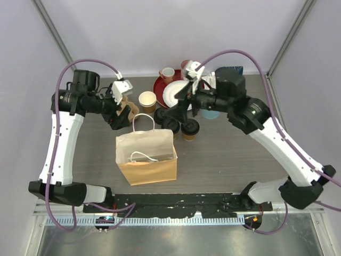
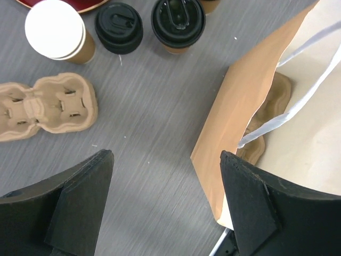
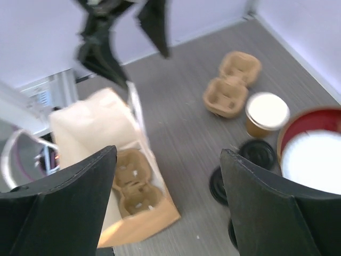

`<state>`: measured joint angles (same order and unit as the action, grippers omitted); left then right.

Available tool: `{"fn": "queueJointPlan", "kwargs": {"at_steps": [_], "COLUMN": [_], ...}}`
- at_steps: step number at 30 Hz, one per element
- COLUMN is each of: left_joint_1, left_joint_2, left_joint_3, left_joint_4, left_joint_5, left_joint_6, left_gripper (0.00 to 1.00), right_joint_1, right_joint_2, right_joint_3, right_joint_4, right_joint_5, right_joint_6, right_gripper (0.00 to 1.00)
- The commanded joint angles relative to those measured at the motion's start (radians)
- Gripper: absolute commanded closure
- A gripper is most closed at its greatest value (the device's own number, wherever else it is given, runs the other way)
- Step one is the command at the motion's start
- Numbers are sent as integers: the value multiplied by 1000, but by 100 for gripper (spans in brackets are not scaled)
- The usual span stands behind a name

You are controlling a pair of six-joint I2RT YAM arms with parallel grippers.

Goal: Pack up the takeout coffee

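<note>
Left gripper (image 2: 166,156) and right gripper (image 3: 168,153) jaws stand apart, empty. The lidded paper cups (image 2: 178,22) look light, crushable; I'd grip mid-wall, gently.

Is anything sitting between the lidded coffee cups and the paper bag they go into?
Nothing visible does. Bare table separates the lidded cups from the paper bag, whose mouth is open. Only its white handle droops across the opening, above the cardboard carrier inside.

A brown paper bag (image 1: 146,160) is stood open on the grey tabletop (image 1: 229,154), and a pulp cup carrier (image 2: 48,104) is laid near it.
</note>
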<state>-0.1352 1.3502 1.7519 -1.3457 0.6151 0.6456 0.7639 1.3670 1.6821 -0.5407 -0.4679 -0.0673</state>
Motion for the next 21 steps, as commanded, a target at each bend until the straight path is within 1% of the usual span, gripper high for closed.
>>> {"fn": "queueJointPlan", "kwargs": {"at_steps": [1, 2, 5, 10, 14, 17, 19, 21], "left_joint_1": [5, 5, 5, 5, -9, -15, -17, -17], "left_joint_2": [-42, -46, -69, -131, -166, -183, -186, -184], "left_joint_3": [-52, -58, -80, -146, -198, -233, -262, -287], "left_joint_4": [-317, -317, -316, -319, -317, -317, -317, -316], "left_joint_5": [29, 28, 28, 26, 69, 100, 113, 118], "left_joint_6": [97, 101, 106, 95, 77, 74, 75, 88], "left_gripper": [17, 18, 20, 20, 19, 19, 18, 19], "right_joint_1": [-110, -123, -141, -140, -140, -140, -137, -127], "right_joint_2": [-58, -66, -72, -36, -5, 0, 9, 42], "right_joint_3": [-163, -217, -283, -344, -387, -427, -449, -458], "right_joint_4": [36, 36, 28, 18, 16, 42, 85, 110], "right_joint_5": [208, 227, 270, 304, 314, 333, 371, 388], "right_joint_6": [153, 167, 170, 156, 141, 132, 136, 129], "right_gripper": [20, 22, 24, 24, 27, 31, 34, 35]}}
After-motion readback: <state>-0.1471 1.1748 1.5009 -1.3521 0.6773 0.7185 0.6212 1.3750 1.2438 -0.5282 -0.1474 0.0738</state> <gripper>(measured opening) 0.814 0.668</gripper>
